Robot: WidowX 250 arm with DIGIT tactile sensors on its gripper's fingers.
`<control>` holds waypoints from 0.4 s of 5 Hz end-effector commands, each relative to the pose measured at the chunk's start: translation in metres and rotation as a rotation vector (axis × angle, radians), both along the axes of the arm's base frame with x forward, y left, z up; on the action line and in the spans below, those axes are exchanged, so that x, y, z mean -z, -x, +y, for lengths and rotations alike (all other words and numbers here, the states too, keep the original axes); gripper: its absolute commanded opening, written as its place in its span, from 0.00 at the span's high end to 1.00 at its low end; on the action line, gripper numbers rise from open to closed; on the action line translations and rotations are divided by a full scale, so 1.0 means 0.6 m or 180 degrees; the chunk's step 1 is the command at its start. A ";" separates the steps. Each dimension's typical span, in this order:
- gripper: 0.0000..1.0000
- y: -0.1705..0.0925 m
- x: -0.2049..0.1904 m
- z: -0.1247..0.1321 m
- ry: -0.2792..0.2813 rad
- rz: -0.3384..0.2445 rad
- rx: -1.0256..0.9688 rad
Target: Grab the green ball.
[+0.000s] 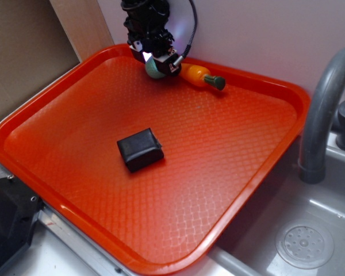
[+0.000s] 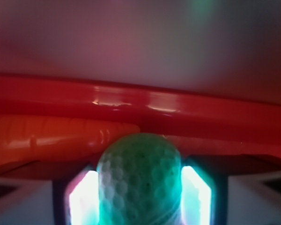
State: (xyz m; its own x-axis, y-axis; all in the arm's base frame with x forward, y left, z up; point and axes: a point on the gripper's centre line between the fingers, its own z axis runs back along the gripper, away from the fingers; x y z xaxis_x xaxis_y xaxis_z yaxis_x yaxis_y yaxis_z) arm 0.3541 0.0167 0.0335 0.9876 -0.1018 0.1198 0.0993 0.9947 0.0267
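Observation:
The green ball, pale mint and dimpled, sits between the two lit pads of my gripper at the far rim of the orange tray. Both pads are closing on its sides, but the gripper is not yet shut on the ball. In the wrist view the ball fills the gap between the glowing pads. The orange toy carrot with its dark green stem lies just beside and behind the ball along the rim. I cannot tell whether the ball rests on the tray or hangs just above it.
A black block lies near the tray's middle. The tray's raised back rim runs close behind the gripper, with the white wall beyond. A grey faucet and sink drain stand to the right.

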 end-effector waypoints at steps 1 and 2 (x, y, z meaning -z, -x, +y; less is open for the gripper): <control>1.00 -0.022 -0.026 -0.020 -0.0048 -0.0218 0.0093; 1.00 0.014 -0.045 -0.008 -0.0108 -0.0070 -0.0157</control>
State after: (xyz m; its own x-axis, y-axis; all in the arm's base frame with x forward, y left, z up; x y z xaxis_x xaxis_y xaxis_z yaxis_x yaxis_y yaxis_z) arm 0.3374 0.0216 0.0386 0.9968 -0.0305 0.0739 0.0266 0.9982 0.0534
